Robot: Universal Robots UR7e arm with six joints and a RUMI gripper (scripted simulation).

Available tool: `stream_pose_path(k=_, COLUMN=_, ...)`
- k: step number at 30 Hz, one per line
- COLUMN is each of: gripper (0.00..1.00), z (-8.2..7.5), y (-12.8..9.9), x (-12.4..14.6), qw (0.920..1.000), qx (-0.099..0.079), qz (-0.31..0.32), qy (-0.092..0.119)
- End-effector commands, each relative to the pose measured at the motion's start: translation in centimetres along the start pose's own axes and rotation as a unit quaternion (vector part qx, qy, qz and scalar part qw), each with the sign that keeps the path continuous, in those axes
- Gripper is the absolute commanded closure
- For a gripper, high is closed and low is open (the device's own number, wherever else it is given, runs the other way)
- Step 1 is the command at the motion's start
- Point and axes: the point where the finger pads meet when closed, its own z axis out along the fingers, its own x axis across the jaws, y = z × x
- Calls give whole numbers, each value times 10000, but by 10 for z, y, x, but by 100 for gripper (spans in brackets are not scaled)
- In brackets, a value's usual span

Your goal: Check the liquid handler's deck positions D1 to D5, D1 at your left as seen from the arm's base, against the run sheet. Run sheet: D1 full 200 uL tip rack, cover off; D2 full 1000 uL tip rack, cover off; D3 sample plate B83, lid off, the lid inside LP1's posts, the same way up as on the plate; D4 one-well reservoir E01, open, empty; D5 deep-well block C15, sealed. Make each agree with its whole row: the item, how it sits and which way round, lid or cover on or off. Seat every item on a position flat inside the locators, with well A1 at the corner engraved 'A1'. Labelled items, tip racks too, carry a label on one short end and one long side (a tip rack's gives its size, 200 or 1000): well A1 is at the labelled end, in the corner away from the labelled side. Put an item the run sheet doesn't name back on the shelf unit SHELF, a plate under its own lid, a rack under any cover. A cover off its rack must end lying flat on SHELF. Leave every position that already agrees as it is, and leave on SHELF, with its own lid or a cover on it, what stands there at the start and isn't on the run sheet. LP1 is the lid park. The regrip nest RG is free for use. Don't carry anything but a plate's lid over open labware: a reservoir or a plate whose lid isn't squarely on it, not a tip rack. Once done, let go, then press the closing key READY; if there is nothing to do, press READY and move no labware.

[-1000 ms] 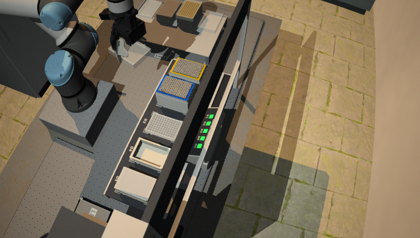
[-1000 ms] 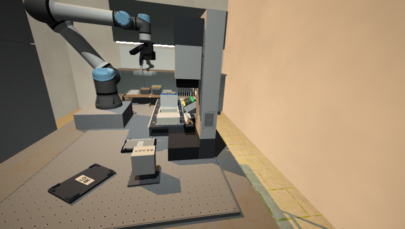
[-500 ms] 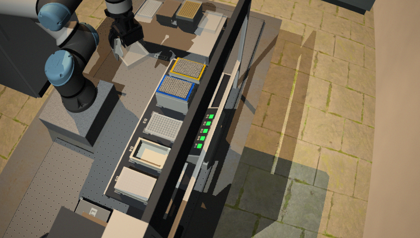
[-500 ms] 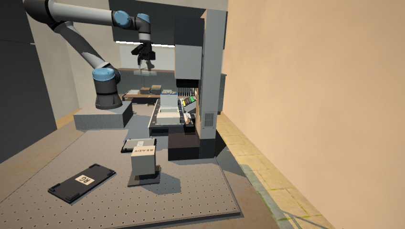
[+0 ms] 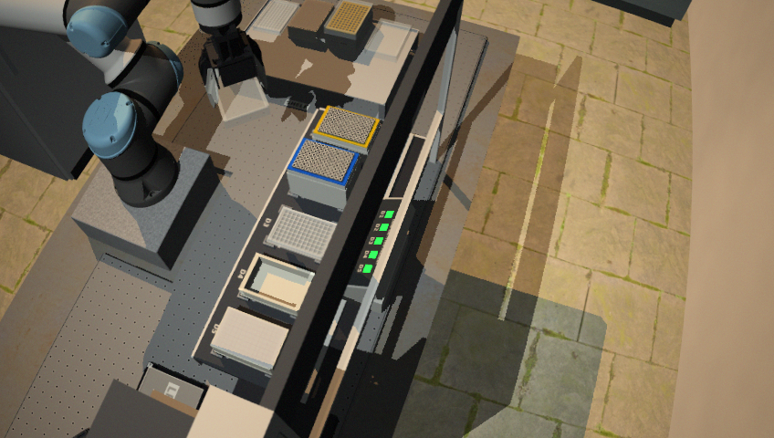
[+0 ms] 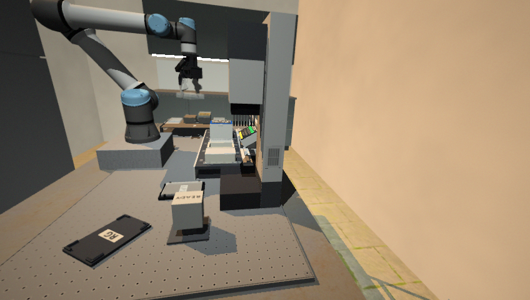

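My gripper (image 5: 230, 87) hangs high over the bench between the arm's base and the shelf unit, and it is shut on a clear tip rack cover (image 5: 243, 101). It also shows in the exterior view (image 6: 189, 84), with the cover (image 6: 190, 95) level below the fingers. On the deck, a yellow-framed tip rack (image 5: 346, 125) and a blue-framed tip rack (image 5: 323, 161) stand uncovered. Then come an open well plate (image 5: 301, 232) at D3, an open reservoir (image 5: 277, 285) at D4 and a sealed block (image 5: 249, 337) at D5.
The shelf unit (image 5: 336, 59) holds a lidded plate (image 5: 274, 15), a dark box (image 5: 310, 18), a tan-topped rack (image 5: 347, 18) and a clear cover (image 5: 388, 40). The lid park (image 6: 182, 189) holds a lid. The READY key (image 6: 187, 212) and the RG nest (image 6: 107, 240) stand near the front. The handler's gantry (image 5: 380, 135) overhangs the deck.
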Motion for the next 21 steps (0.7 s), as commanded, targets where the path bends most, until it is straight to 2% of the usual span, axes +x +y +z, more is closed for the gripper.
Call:
stream_pose_path(k=1, gripper=100, z=0, y=0, x=0, qw=9989, qx=-13, qz=473, qy=-6)
stream_pose_path(k=9, gripper=100, z=0, y=0, x=0, qw=9919, qx=-14, qz=1270, qy=-5)
stream_pose_path(k=11, gripper=100, z=0, y=0, x=0, qw=9919, qx=-14, qz=1270, qy=-5)
stream_pose_path(k=21, gripper=100, z=0, y=0, x=0, qw=9743, qx=-14, qz=2254, qy=-4)
